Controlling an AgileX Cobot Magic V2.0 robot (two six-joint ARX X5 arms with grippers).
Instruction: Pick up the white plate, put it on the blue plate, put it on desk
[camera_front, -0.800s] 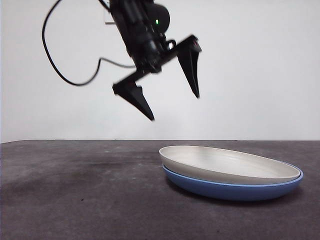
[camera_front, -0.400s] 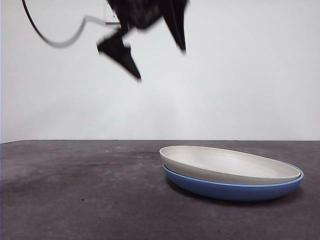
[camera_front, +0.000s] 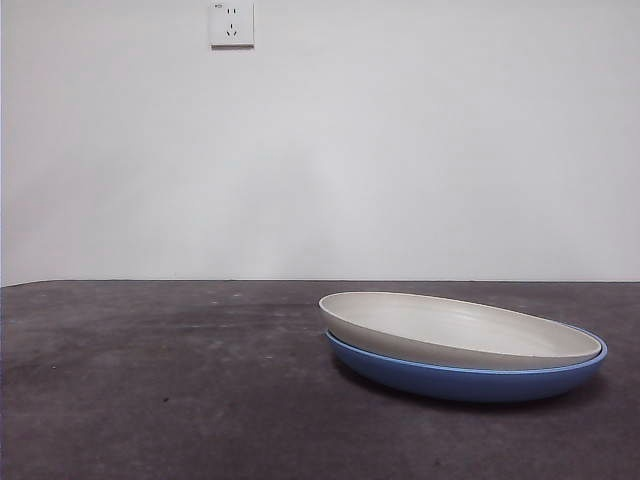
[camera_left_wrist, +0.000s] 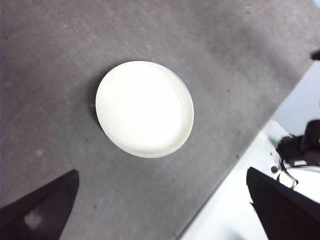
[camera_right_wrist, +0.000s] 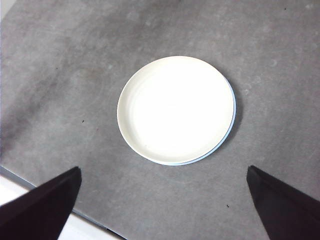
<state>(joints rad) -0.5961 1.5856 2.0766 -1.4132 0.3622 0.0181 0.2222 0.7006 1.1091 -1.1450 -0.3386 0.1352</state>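
Desk (camera_front: 160, 390): the dark, mottled tabletop fills the lower part of the front view, nearest me; bare across the left, with the plates sitting at lower right.
Blue plate (camera_front: 460, 380): flat on the desk at lower right of the front view; only its rim and outer wall show, since it serves as the base of the stack; from above it is a thin blue crescent peeping out at one edge.
White plate (camera_front: 455, 330): nested in the blue plate, touching it, sitting a little off-centre so its left rim overhangs and looks slightly raised; I judge the stacking step done, as nothing holds the plate.
Left gripper (camera_left_wrist: 160, 210): high above the desk, looking down on the white plate (camera_left_wrist: 144, 108) at centre frame; jaws spread wide at the bottom corners, nothing between them.
Right gripper (camera_right_wrist: 162, 205): likewise high up, over the white plate (camera_right_wrist: 176, 110) and the blue plate (camera_right_wrist: 231, 125); jaws wide apart, carrying nothing; both arms are out of the front view, clear of the stack.
Wall socket (camera_front: 231, 23): farthest off, upper left on the pale wall.
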